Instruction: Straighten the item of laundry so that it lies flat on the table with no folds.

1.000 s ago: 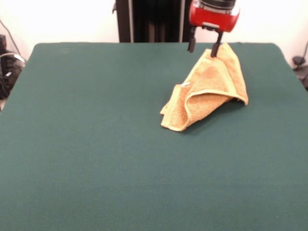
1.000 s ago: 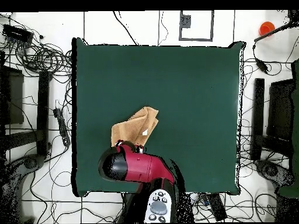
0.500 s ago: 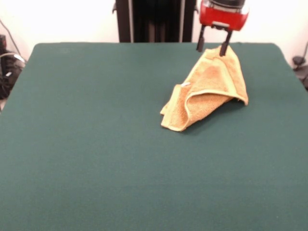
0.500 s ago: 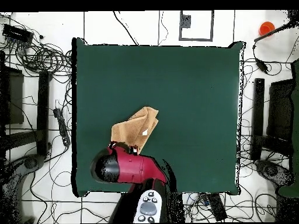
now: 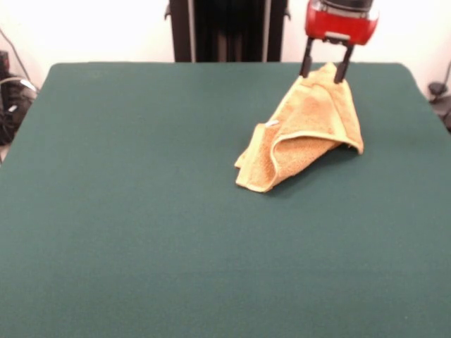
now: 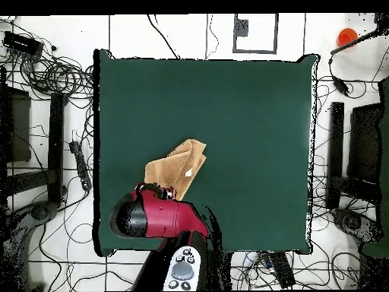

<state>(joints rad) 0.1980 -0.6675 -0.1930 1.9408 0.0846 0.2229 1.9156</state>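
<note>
Pincer: the pincer (image 5: 324, 70) hangs under a red wrist housing at the top right of the front view, with its two dark fingers (image 5: 306, 66) spread apart and one on each side of the towel's far peak. It is not pressed on the cloth; whether the tips touch the cloth I cannot tell.
Pincer from above: in the overhead view the red arm (image 6: 156, 217) covers the pincer, so its fingers do not show there.
Towel: the orange-tan towel (image 5: 310, 130) lies on the counter, in the far right part in the front view, close to the robot's side. It is not flat: it is bunched into a rough triangle, narrow at the far end by the pincer and wider toward the camera.
Towel folds: one layer curls over another, and a pale yellow border band (image 5: 303, 136) runs in a curve across the front fold. A tiny white tag (image 5: 271, 124) shows at the left edge.
Towel from above: the towel (image 6: 178, 165) lies left of the counter's middle, and its lower end goes under the red arm.
Counter: the dark green counter (image 5: 141, 211) is much bigger than the towel, and its surface looks like felt.
Surroundings: black cables (image 6: 53, 72) lie on the floor around the counter in the overhead view.
</note>
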